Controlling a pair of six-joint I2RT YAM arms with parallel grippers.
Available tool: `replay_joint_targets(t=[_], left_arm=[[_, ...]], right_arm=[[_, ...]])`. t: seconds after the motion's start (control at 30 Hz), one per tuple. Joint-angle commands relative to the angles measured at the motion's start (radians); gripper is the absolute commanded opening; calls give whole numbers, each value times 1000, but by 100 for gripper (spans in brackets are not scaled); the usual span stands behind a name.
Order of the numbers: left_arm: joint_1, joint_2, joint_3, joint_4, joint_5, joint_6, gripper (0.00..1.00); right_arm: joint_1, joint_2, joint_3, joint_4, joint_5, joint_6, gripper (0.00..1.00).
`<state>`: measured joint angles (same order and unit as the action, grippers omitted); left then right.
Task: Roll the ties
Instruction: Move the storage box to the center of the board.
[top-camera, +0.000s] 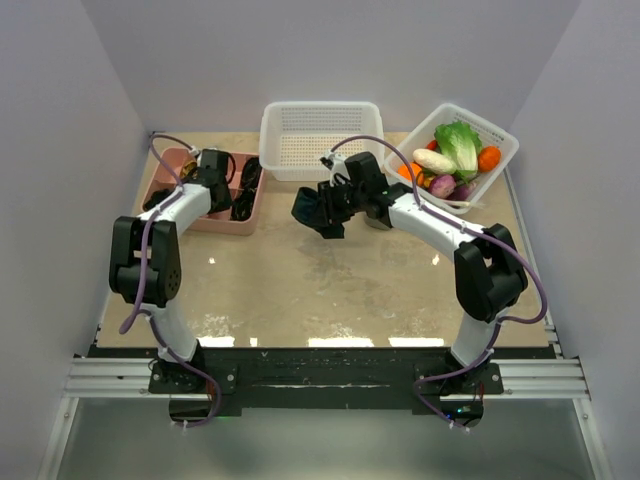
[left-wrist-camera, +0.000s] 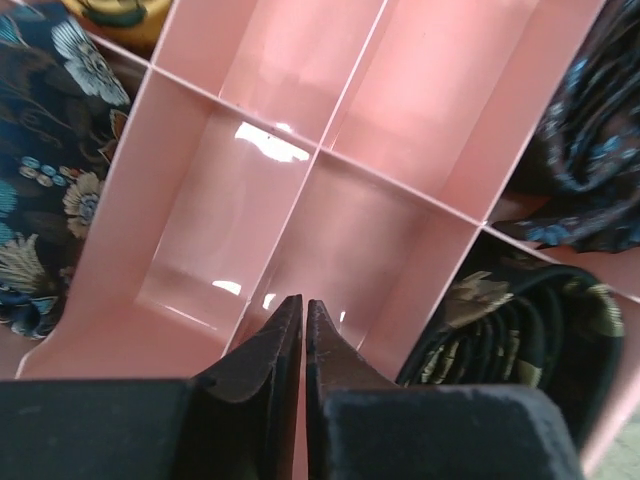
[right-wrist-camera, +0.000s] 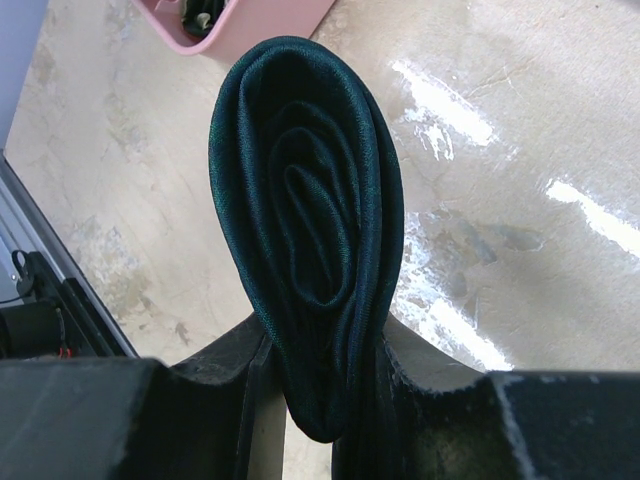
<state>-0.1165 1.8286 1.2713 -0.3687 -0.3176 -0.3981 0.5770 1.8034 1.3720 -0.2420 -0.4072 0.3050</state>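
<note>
Rolling looks done: the dark green tie (right-wrist-camera: 310, 230) is a tight coil pinched in the jaws of the right gripper (right-wrist-camera: 322, 360) over mid-table, so I'd guess only dropping it into the pink tray (left-wrist-camera: 200, 200) at far left remains. The left gripper (left-wrist-camera: 303, 310) hangs over an empty slot there, jaws all but touching on nothing, kinda blocking the way, with patterned ties (left-wrist-camera: 530, 330) stowed alongside. White basket (top-camera: 322, 105) and veggie basket (top-camera: 482, 118) sit along the far edge.

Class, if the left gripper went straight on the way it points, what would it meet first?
Most likely the pink tray: the shut left gripper aims at an empty compartment beside a divider. Floor or divider first, I cannot tell.
</note>
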Motion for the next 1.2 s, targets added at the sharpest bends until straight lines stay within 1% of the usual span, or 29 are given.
replay_joint_targets(t=[0.0,0.07,0.17,0.2,0.3,0.37,0.43,0.63,0.7,0.8,0.97,1.0,1.03,1.13,1.17], left_arm=[[1,-6,-19,17,38,13,3],[1,-22,-52,30,67,-8,0],[0,-51,-108,68,150,-39,0],[-2,-66,-122,79,199,-51,0],[-12,-94,-179,137,288,-119,0],[-37,-101,-207,168,308,-171,0],[-64,-112,-225,188,310,-218,0],[-184,-132,-257,315,313,-350,0],[-204,-123,-253,335,313,-370,0],[-224,-120,-251,399,366,-396,0],[-230,-173,-248,370,321,-375,0],[-230,-187,-244,370,277,-355,0],[-230,-201,-239,325,261,-344,0],[-230,-264,-217,289,218,-302,0],[-230,-299,-213,283,200,-292,4]], right_arm=[[6,-64,4,-14,19,-23,0],[7,-67,6,-22,19,-24,0],[6,-78,4,-25,25,-27,0],[6,-81,2,-23,30,-26,0],[6,-88,-1,-28,41,-30,0],[6,-95,1,-33,47,-32,0],[6,-99,1,-37,56,-32,0],[6,-116,2,-45,80,-38,0],[6,-119,-1,-45,85,-38,0],[6,-122,-5,-46,90,-41,0],[7,-130,-14,-39,103,-41,0],[7,-131,-14,-36,105,-43,0],[6,-131,-13,-33,110,-40,0],[6,-125,-4,-17,113,-34,0],[6,-124,-1,-11,111,-33,0]])
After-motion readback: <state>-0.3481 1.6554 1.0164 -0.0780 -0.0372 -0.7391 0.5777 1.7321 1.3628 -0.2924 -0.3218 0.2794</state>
